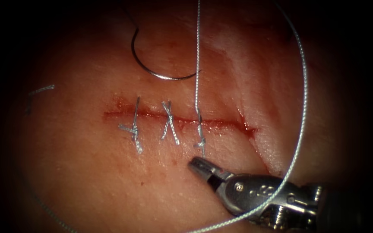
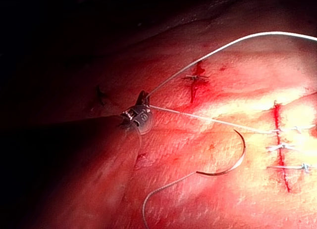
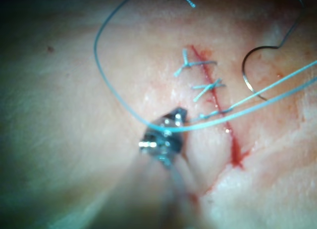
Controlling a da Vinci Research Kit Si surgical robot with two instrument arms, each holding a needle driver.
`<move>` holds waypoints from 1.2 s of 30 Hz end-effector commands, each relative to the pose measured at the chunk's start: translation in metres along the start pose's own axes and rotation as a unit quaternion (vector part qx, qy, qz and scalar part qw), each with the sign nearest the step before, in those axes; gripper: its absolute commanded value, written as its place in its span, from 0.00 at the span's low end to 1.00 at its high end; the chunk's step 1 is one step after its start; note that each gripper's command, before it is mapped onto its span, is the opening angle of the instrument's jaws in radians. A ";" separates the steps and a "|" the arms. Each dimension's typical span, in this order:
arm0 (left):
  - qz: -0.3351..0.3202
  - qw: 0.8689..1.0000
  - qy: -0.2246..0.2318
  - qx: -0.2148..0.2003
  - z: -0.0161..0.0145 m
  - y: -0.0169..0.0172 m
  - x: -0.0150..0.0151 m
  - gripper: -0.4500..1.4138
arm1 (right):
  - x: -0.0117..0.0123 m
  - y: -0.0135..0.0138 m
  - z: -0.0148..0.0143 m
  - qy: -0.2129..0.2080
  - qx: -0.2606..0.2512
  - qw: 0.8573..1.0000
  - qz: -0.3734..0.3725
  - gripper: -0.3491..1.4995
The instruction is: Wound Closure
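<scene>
The cut point(image 1: 225, 124) runs across the tissue point(image 1: 87, 172) with three tied stitches point(image 1: 169, 123) over it. The curved needle point(image 1: 145, 68) lies free on the tissue beyond the cut, held by neither tool; it also lies flat in the left wrist view point(image 2: 237, 162). A taut thread point(image 1: 197, 51) rises from the rightmost stitch point(image 1: 200, 129). My left tool point(image 2: 138, 113) is shut on that thread. My right tool point(image 1: 197, 165) sits just below that stitch's knot, jaws shut on the short tail of its thread. A slack loop of thread point(image 1: 303, 108) crosses over it.
A short cut end of thread point(image 1: 39, 90) lies on the tissue at the far left. Red fluid lines the cut, thickest at its right end point(image 1: 249, 129). A pale fold of tissue point(image 1: 264, 146) runs down from that end.
</scene>
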 end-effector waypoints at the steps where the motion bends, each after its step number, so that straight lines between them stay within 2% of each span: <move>1: 0.003 1.000 -0.006 0.004 0.0012 -0.0009 -0.0007 0.00 | -0.0002 -0.0011 0.0004 0.001 0.003 1.000 -0.001 0.00; 10: 0.006 1.000 -0.024 0.014 0.0026 -0.0025 -0.0023 0.00 | -0.0005 -0.0019 0.0003 0.003 0.023 1.000 -0.005 0.00; 18: 0.015 0.999 -0.038 0.022 0.0033 -0.0019 -0.0041 0.00 | -0.0012 -0.0041 0.0000 -0.013 0.063 0.998 -0.020 0.00; 27: 0.021 0.999 -0.043 0.024 0.0034 -0.0016 -0.0041 0.00 | -0.0024 -0.0059 -0.0002 -0.030 0.087 0.995 -0.036 0.00; 36: 0.023 0.999 -0.043 0.024 0.0034 -0.0016 -0.0040 0.00 | -0.0032 -0.0065 0.0002 -0.039 0.108 0.992 -0.052 0.00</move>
